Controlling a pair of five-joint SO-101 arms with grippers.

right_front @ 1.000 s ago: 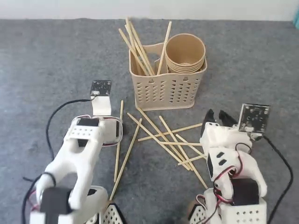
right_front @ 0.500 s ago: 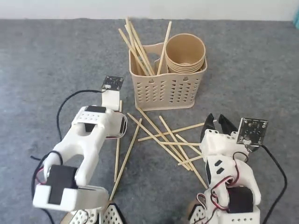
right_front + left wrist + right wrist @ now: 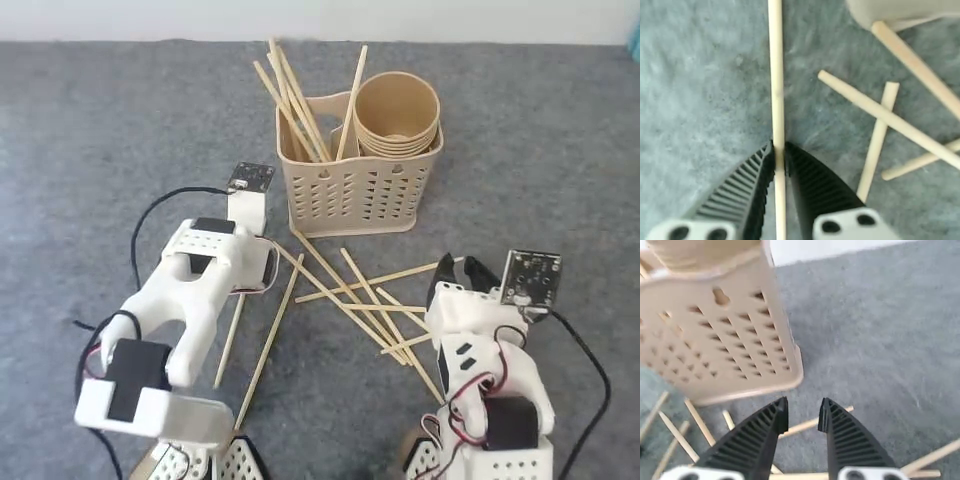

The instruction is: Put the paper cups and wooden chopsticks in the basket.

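A beige slotted basket (image 3: 350, 195) stands at the back middle with stacked paper cups (image 3: 397, 112) and several wooden chopsticks (image 3: 290, 95) upright in it. My left gripper (image 3: 778, 146) is shut on one loose chopstick (image 3: 775, 75), low over the carpet in front of the basket's left corner. That held chopstick (image 3: 230, 345) slants out from under the left arm (image 3: 205, 275). My right gripper (image 3: 458, 273) is open and empty, over the right end of the loose chopstick pile (image 3: 350, 295). The basket's wall (image 3: 720, 335) rises beyond the right gripper (image 3: 802, 415).
Another long chopstick (image 3: 270, 335) lies alone beside the left arm on the grey carpet (image 3: 110, 140). Cables trail from both arms toward the near edge. Bare carpet stretches to the left and right of the basket.
The left gripper turned a little and closed, and the chopstick under it now lies tilted instead of straight. The right gripper drew back a little toward the near edge.
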